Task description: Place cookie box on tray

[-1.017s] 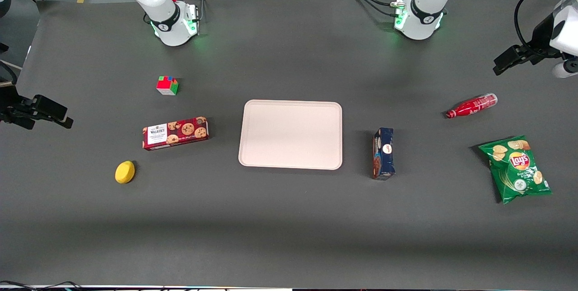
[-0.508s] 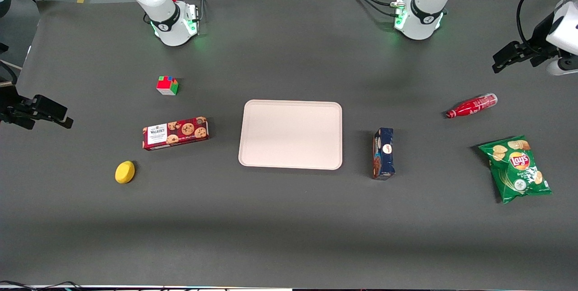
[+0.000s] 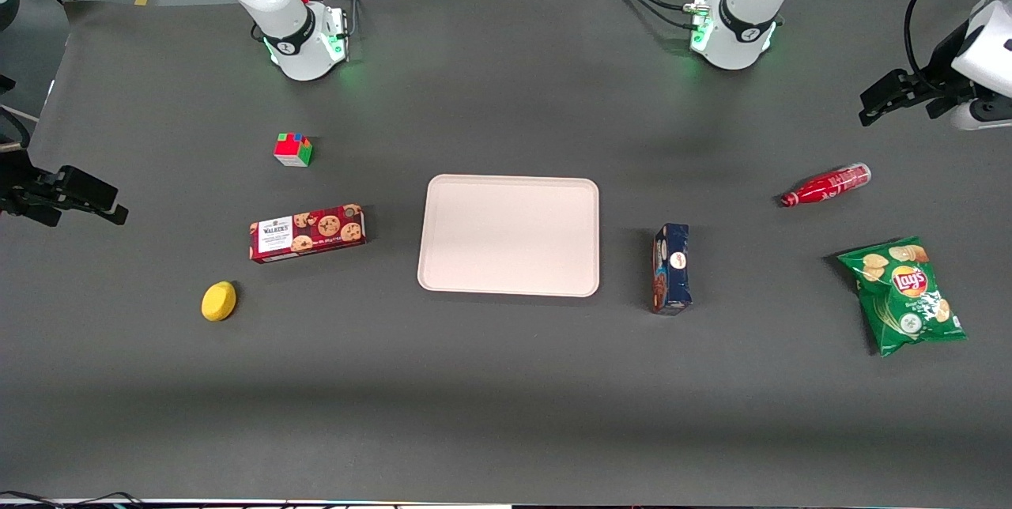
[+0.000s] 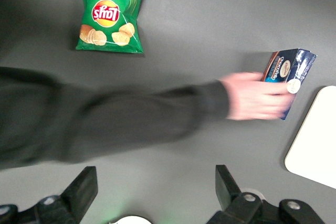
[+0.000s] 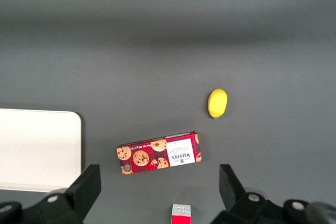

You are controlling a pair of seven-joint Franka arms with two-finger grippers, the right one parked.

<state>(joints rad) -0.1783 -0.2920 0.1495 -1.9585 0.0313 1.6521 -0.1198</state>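
So the cookie box (image 3: 671, 268) is a narrow dark navy carton with brown cookie pictures along one side and a small white oval logo in the middle of its top face. It's lying flat on the surface (image 3: 506, 398), long side pointing toward the front camera, just beside the short edge of the tray (image 3: 510, 234) that faces the working arm's end. It isn't touching the tray and isn't on it. The tray is pale pink-beige with rounded corners and a low rim.

In the left wrist view a blurry hand (image 4: 257, 97) in a dark sleeve rests on the box (image 4: 291, 66).

The pincer (image 3: 874, 106) hangs above the surface edge at the working arm's end, well apart from the box, fingers spread wide (image 4: 156, 174).

Count: one navy box, one tray, one red tartan box (image 3: 307, 233), one yellow lump (image 3: 218, 301), one coloured cube (image 3: 292, 149), one red bottle (image 3: 826, 185), one green chip bag (image 3: 904, 295).
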